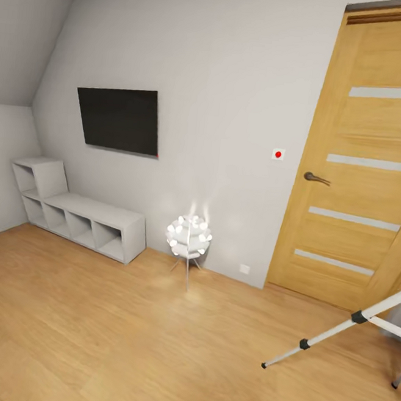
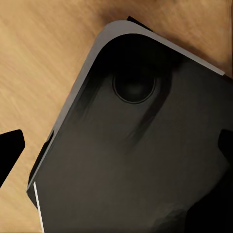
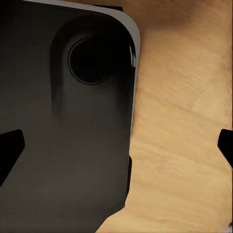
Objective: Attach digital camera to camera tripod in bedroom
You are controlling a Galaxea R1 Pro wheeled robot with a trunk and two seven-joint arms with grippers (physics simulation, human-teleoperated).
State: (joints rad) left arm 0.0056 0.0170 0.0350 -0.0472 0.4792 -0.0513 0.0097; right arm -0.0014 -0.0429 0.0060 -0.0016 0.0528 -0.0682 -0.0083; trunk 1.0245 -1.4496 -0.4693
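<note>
— Tripod legs: where do they sit in the bedroom?

— The camera tripod (image 1: 361, 319) shows in the head view at the right side of the wood plank floor (image 1: 121, 328), just in front of the wooden door (image 1: 363, 167). Two silver legs with black joints are in frame; one slants down to a black foot on the planks, well apart from the lit globe lamp (image 1: 189, 236) that stands by the grey wall (image 1: 237, 75). The tripod's head is cut off by the frame edge.

— What else does that view give?

— A dark wall-mounted screen (image 1: 119, 119), white cube shelving (image 1: 76, 213) along the wall's foot near the left corner, and a small white plate with a red dot (image 1: 278, 153) beside the door handle (image 1: 316, 178).

— And the wrist views?

— Neither shows any of that. The left wrist view looks down on a dark rounded panel (image 2: 145, 160) with a round recess, over wood planks. The left gripper (image 2: 116, 148) has its two black fingertips at opposite borders of the picture, spread wide, nothing between them. The right wrist view shows a similar dark panel (image 3: 63, 126) beside bare planks; the right gripper (image 3: 116, 145) likewise stands wide apart and holds nothing.

— Any contact with the tripod?

— None that I can see.
</note>
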